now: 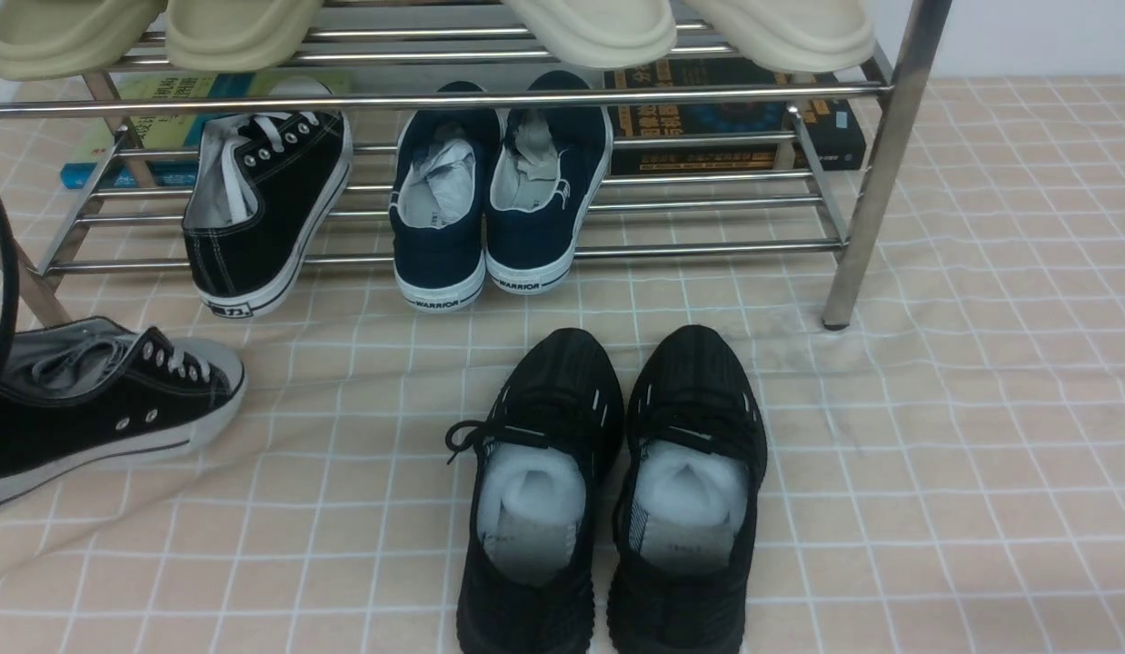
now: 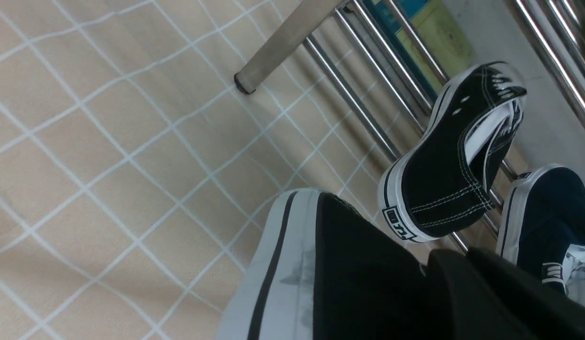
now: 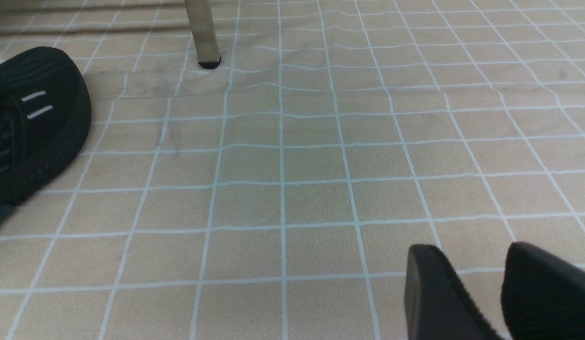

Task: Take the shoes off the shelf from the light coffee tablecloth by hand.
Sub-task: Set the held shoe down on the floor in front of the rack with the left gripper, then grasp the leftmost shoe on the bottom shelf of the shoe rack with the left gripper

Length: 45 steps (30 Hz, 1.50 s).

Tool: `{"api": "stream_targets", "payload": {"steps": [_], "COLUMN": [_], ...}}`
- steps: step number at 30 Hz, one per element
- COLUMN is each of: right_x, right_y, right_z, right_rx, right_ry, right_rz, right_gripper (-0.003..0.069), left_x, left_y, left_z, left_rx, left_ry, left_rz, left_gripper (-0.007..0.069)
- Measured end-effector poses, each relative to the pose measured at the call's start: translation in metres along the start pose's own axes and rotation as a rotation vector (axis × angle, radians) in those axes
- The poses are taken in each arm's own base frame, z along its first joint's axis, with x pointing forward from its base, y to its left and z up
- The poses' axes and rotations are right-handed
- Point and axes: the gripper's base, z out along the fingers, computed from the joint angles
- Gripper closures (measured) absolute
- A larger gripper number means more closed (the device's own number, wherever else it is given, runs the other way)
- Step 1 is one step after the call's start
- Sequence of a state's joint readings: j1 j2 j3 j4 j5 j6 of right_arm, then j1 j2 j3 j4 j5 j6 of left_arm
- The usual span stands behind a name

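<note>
One black canvas sneaker (image 1: 263, 200) leans heel-out on the lower rods of the chrome shelf (image 1: 708, 247). In the left wrist view this sneaker (image 2: 443, 170) hangs over the front rod. Its mate (image 1: 90, 400) is off the shelf at the far left, over the light coffee tablecloth (image 1: 935, 472). My left gripper (image 2: 462, 257) is shut against that sneaker (image 2: 321, 274); the contact itself is hidden. It is out of the front view. My right gripper (image 3: 467, 255) hovers open over bare tablecloth (image 3: 297, 165).
A navy WARRIOR pair (image 1: 499, 200) sits on the lower tier beside the sneaker. All-black knit shoes (image 1: 608, 490) stand on the cloth in front. Pale slippers (image 1: 599, 27) occupy the upper tier, books (image 1: 735, 127) lie behind. The right shelf leg (image 1: 876, 182) stands on the cloth.
</note>
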State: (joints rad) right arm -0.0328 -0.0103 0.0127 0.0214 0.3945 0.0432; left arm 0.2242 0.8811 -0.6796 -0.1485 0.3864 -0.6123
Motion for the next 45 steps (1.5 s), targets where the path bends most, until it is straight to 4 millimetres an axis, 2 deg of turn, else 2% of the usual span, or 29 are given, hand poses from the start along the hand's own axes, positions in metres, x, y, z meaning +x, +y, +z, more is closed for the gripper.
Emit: {"api": "stream_targets", "payload": {"steps": [11,14,22,30,33,37,41,42,44,45], "right_x": [0.0,0.0,0.0,0.0,0.0,0.0,0.0,0.0,0.0,0.0], "right_y": [0.0,0.0,0.0,0.0,0.0,0.0,0.0,0.0,0.0,0.0], "right_z": [0.0,0.0,0.0,0.0,0.0,0.0,0.0,0.0,0.0,0.0], "right_rx": [0.0,0.0,0.0,0.0,0.0,0.0,0.0,0.0,0.0,0.0], "right_ry": [0.0,0.0,0.0,0.0,0.0,0.0,0.0,0.0,0.0,0.0], "right_rz": [0.0,0.0,0.0,0.0,0.0,0.0,0.0,0.0,0.0,0.0], "right_gripper": [0.042,0.042,0.042,0.042,0.042,0.042,0.042,0.042,0.042,0.042], "left_x": [0.008,0.012,0.036,0.04,0.039,0.035,0.019,0.016,-0.003,-0.003], "left_y": [0.01,0.013,0.03,0.034,0.036,0.034,0.019,0.016,-0.003,-0.003], "left_z": [0.027,0.026,0.018,0.016,0.016,0.014,0.008,0.006,-0.001,-0.001], "left_rx": [-0.087,-0.12,-0.275,-0.294,-0.312,-0.325,-0.301,-0.297,-0.247,-0.247], "left_ry": [0.092,0.141,0.439,0.503,0.509,0.505,0.472,0.468,0.416,0.419], "left_rz": [0.012,0.054,0.197,0.279,0.309,0.334,0.345,0.348,0.375,0.376], "left_gripper": [0.0599,0.0596,0.0593,0.0571,0.0522,0.0409,0.0319,0.0313,0.0286,0.0286]}}
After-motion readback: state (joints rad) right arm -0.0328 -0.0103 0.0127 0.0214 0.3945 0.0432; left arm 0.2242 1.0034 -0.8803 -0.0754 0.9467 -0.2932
